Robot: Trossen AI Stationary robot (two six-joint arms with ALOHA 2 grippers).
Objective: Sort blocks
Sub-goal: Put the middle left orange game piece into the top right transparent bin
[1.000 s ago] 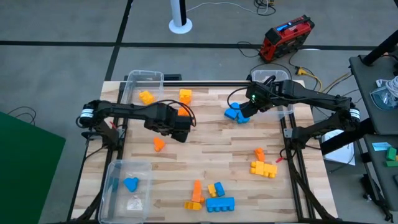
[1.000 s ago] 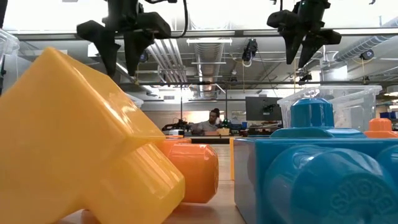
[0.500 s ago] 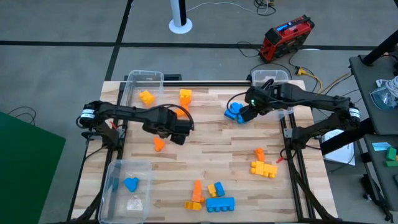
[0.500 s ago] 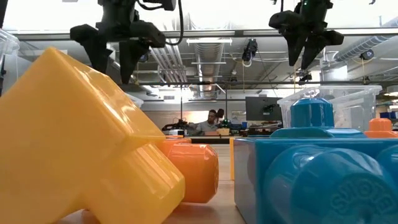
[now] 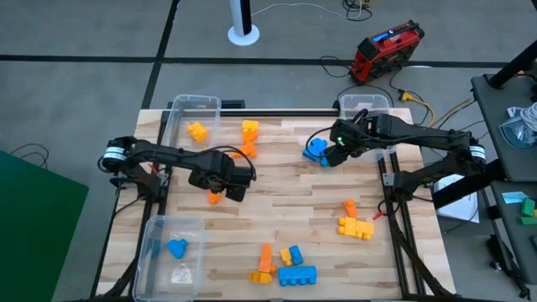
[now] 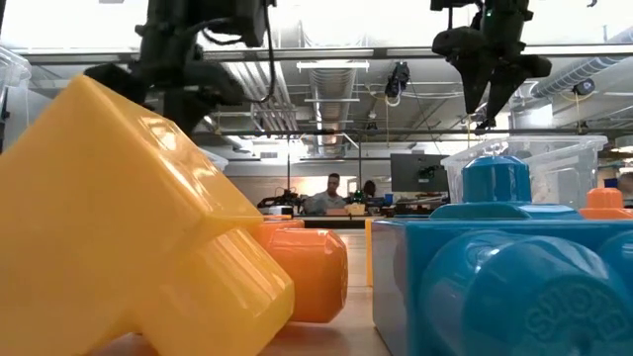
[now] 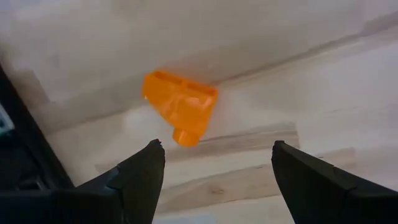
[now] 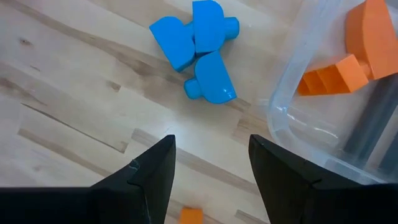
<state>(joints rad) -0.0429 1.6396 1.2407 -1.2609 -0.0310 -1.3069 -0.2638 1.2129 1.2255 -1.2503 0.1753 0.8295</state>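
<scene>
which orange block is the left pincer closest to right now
The lone small orange block lying just ahead of the open left pincer; the other orange blocks lie farther away.

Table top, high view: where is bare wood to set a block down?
Free: the middle of the wooden table, between the left gripper and the orange-yellow block group. Crowded: the front edge by the blue flat block; the blue block cluster under the right gripper.
</scene>
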